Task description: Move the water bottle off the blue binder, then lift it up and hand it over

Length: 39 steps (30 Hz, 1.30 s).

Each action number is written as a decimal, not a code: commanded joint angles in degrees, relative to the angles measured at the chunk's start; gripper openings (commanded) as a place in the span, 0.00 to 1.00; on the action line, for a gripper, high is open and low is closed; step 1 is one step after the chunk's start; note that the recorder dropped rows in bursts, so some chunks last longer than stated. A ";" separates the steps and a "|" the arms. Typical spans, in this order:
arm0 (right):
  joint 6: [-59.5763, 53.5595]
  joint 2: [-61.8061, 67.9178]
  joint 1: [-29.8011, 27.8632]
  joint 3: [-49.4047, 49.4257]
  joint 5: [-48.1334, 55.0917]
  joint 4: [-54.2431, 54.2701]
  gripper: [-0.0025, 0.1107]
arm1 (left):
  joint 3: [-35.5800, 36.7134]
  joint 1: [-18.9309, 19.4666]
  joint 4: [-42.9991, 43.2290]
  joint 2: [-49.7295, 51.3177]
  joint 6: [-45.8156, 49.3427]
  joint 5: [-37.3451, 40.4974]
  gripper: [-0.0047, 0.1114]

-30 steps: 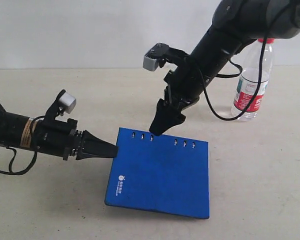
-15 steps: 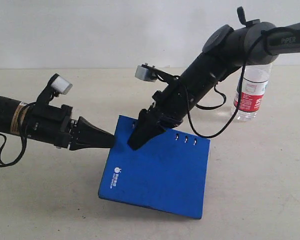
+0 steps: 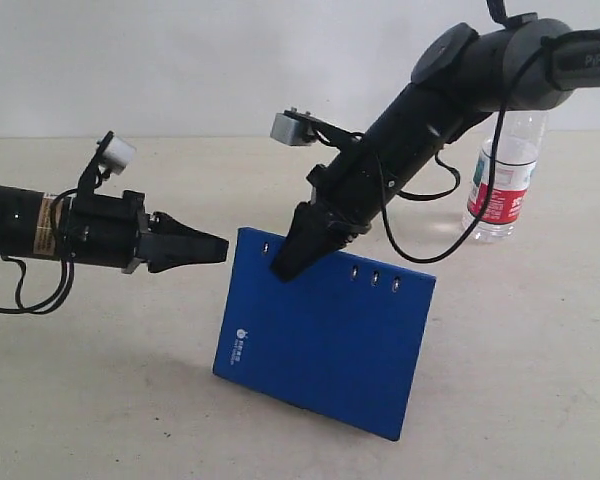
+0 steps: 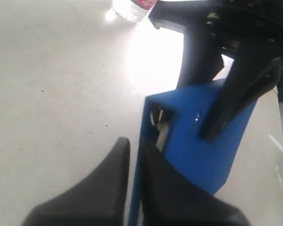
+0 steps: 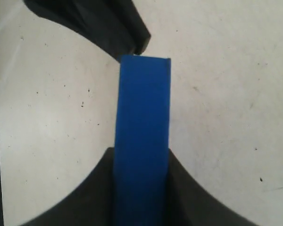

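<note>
My right gripper (image 3: 288, 265) is shut on the slotted edge of the blue binder (image 3: 320, 330), which hangs tilted with its opposite edge low by the table. In the right wrist view the binder (image 5: 142, 117) fills the space between the fingers of that gripper (image 5: 141, 157). My left gripper (image 3: 220, 245) sits at the binder's upper left corner, jaws slightly apart. The left wrist view shows a thin blue binder (image 4: 203, 141) edge in line with the narrow gap of the left gripper (image 4: 134, 141). The water bottle (image 3: 500, 185) stands upright on the table at the back right, off the binder.
A beige tabletop (image 3: 100, 400) lies under everything, with a white wall behind it. The right arm (image 3: 460, 80) and its looping cable (image 3: 450, 240) pass in front of the bottle. The bottle's base (image 4: 132, 5) shows at the edge of the left wrist view.
The right gripper has come down onto the binder's slotted edge and shut on it. The left gripper has risen and its tips have drawn slightly back from the corner.
</note>
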 commanded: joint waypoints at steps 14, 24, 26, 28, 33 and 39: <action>-0.94 -16.65 0.11 -0.31 -0.07 -5.51 0.02 | -0.17 2.54 -10.06 -8.80 -5.76 31.48 0.08; -1.97 -25.36 12.19 -0.31 -27.45 -5.25 0.02 | 14.50 2.40 -28.69 -26.07 5.22 51.90 0.08; -4.76 -25.59 14.25 -0.31 -32.62 -4.38 0.02 | 17.96 2.40 -35.88 -26.38 12.72 50.53 0.08; -5.12 -25.59 14.82 -0.31 -35.61 -4.15 0.02 | 20.43 2.40 -42.53 -26.38 19.87 47.00 0.08; -4.34 -25.59 14.82 -0.31 -34.77 -4.52 0.14 | 21.09 2.51 -50.34 -27.02 27.57 43.27 0.08; -3.25 -25.59 14.82 -0.31 -32.07 -5.32 0.69 | 21.09 2.51 -52.14 -31.79 31.85 43.93 0.08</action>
